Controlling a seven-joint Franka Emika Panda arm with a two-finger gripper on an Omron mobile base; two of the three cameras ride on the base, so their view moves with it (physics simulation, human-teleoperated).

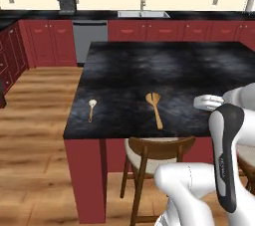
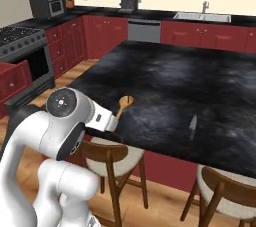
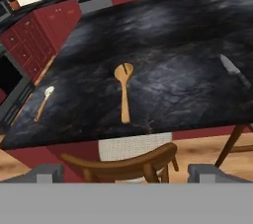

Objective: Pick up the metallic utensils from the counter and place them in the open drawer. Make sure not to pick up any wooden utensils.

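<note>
A: Hand (image 3: 126, 172) status?
B: Jaws spread wide, empty, above the chair (image 3: 129, 161) at the tabletop (image 3: 173, 30) edge.
A: Metal utensil (image 3: 234, 71)?
B: On the tabletop, right of the wooden spoon (image 3: 124, 91).

Place: we see a home kitchen, computer-rendered.
Island: a black marbled bench (image 1: 164, 70) on a dark red base, wooden chairs (image 1: 154, 158) tucked under its edge.
Back wall: we count red cabinets (image 1: 50, 41), a steel sink (image 1: 143, 14), a dishwasher (image 1: 90, 33) and a coffee machine (image 1: 65, 1).
Cooking side: a stove (image 2: 22, 53) and a microwave (image 2: 47, 6).
Floor: wood planks (image 1: 35, 135).
On the island: we spot wooden spoons (image 3: 124, 90).
</note>
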